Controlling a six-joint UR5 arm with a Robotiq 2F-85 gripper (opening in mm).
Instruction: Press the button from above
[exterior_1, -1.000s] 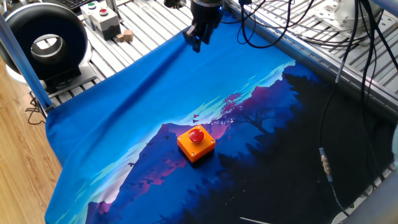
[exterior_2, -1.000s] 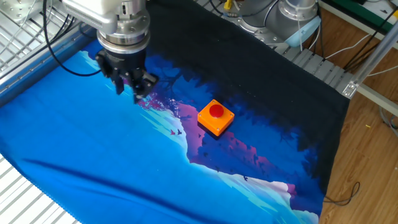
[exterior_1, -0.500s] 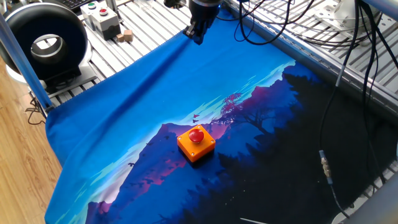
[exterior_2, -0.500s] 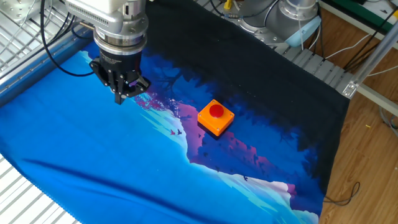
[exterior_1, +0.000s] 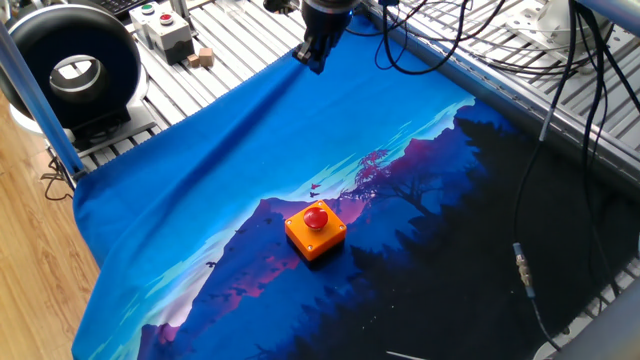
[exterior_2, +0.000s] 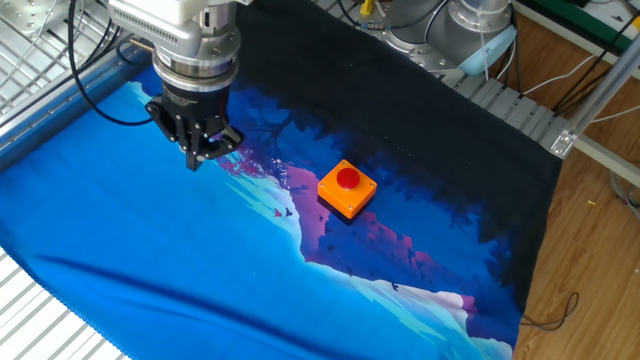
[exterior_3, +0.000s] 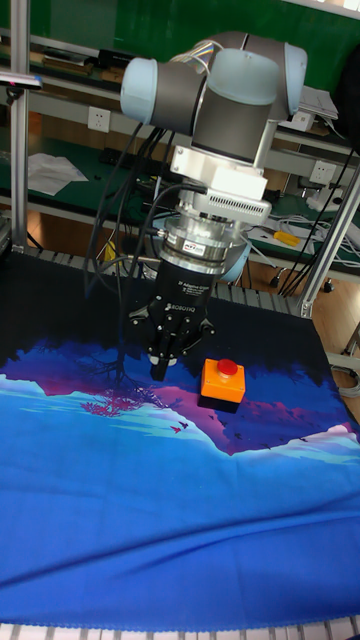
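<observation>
The button (exterior_1: 316, 216) is a small red dome on top of a square orange box (exterior_1: 316, 238). It sits on the blue landscape cloth near the middle, and also shows in the other fixed view (exterior_2: 347, 178) and the tall view (exterior_3: 229, 369). My gripper (exterior_1: 313, 62) hangs above the cloth's far edge, well away from the button. In the other fixed view the gripper (exterior_2: 197, 158) is to the left of the box (exterior_2: 346, 194). The tall view shows the gripper (exterior_3: 160, 370) pointing down with its fingertips meeting, shut on nothing.
A grey box with small green and red buttons (exterior_1: 160, 24) and a black round device (exterior_1: 72, 70) stand on the slatted table beyond the cloth's left corner. Black cables (exterior_1: 520, 215) hang over the dark right side. A bare slatted table surface (exterior_2: 40, 300) borders the cloth.
The fingers, already shut a second ago, have stayed together. The gripper has shifted slightly away from the button toward the cloth's far edge. The button box has not moved.
</observation>
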